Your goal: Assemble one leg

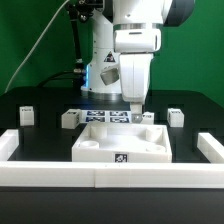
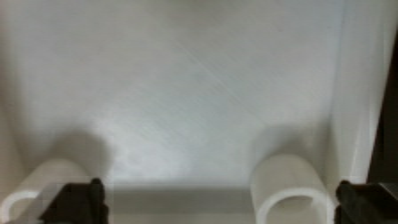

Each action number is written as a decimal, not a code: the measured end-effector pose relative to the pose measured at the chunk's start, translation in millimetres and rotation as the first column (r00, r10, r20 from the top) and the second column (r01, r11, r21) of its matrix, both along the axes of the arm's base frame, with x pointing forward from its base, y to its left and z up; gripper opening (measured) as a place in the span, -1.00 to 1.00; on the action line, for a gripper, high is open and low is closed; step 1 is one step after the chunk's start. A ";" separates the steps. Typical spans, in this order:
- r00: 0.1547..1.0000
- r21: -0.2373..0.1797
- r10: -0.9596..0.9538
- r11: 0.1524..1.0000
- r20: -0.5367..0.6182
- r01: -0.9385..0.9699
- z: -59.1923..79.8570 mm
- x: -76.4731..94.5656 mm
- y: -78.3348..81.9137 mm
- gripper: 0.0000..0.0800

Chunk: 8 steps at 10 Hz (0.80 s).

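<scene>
The large white square panel lies flat in the middle of the table, with a marker tag on its front edge. My gripper hangs straight down over the panel's far right part, fingertips still a few centimetres above its surface. Several small white legs stand behind the panel: one at the far left, one left of centre, one just right of my gripper and one further right. In the wrist view the panel's white surface fills the frame. My gripper is wide open with nothing between the dark fingertips.
The marker board lies behind the panel. A low white wall runs along the table's front, with raised ends at the exterior view's left and right. The robot's base stands behind.
</scene>
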<state>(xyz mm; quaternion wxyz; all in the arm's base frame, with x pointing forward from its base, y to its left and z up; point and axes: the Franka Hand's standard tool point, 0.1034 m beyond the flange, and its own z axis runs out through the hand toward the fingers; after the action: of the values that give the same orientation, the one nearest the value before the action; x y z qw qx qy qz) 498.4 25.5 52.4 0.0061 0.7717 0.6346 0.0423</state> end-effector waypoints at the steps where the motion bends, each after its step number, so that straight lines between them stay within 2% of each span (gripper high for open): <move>1: 1.000 0.000 0.000 1.000 0.002 0.000 0.9 0.9 0.0 0.62; 4: 1.000 0.000 0.001 1.000 0.002 -0.001 -1.8 -1.0 -0.3 0.62; 6: 1.000 0.005 -0.001 1.000 0.002 0.001 -20.8 -18.9 -1.1 0.62; 8: 1.000 0.006 -0.003 1.000 -0.014 0.003 -28.6 -23.8 -0.8 0.62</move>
<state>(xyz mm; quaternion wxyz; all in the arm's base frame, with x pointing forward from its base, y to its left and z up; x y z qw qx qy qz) 474.6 24.7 23.9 -0.0009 0.7730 0.6333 0.0389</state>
